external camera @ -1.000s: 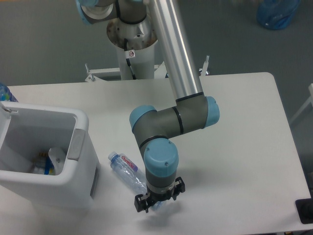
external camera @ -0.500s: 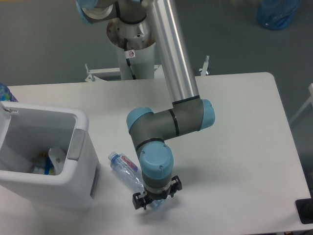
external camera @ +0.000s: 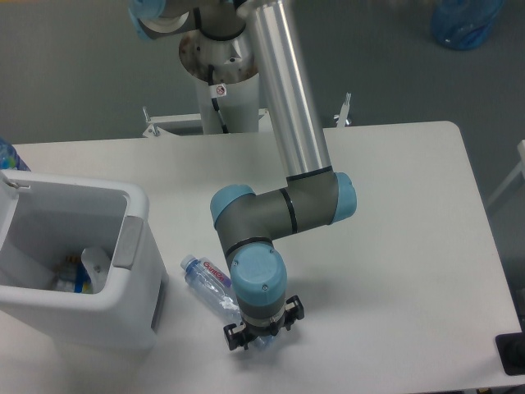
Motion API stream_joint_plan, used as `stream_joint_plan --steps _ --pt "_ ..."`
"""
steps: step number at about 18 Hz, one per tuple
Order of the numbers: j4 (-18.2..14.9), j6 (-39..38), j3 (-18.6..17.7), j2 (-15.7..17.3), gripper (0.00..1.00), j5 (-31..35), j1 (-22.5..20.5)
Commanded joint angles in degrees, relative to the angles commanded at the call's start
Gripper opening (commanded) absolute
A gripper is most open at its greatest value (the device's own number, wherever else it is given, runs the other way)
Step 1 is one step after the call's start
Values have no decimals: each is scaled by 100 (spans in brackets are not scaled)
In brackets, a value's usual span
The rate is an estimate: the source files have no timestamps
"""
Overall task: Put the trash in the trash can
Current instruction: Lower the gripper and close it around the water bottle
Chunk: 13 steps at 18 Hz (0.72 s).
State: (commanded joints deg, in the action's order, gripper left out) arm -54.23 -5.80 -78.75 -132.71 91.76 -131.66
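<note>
the white counter carries the trash can at its left edge, with scraps lying inside. the crushed bottle lies just right of it. the gripper sits over the bottle's lower end; its jaws are open.

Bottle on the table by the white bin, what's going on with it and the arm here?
The arm has its hand low over the bottom end of the clear crushed bottle, which lies on the table just right of the white trash can. The fingers are open and have not closed on the bottle. The bottle is not in the can yet; some items already lie inside it, too small to identify.
</note>
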Motion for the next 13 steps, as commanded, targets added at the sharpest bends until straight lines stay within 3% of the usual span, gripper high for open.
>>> stream_joint_plan --steps 6,13 --pt "0 -79 -9 9 67 0 0" --pt "0 -114 -18 35 58 0 9"
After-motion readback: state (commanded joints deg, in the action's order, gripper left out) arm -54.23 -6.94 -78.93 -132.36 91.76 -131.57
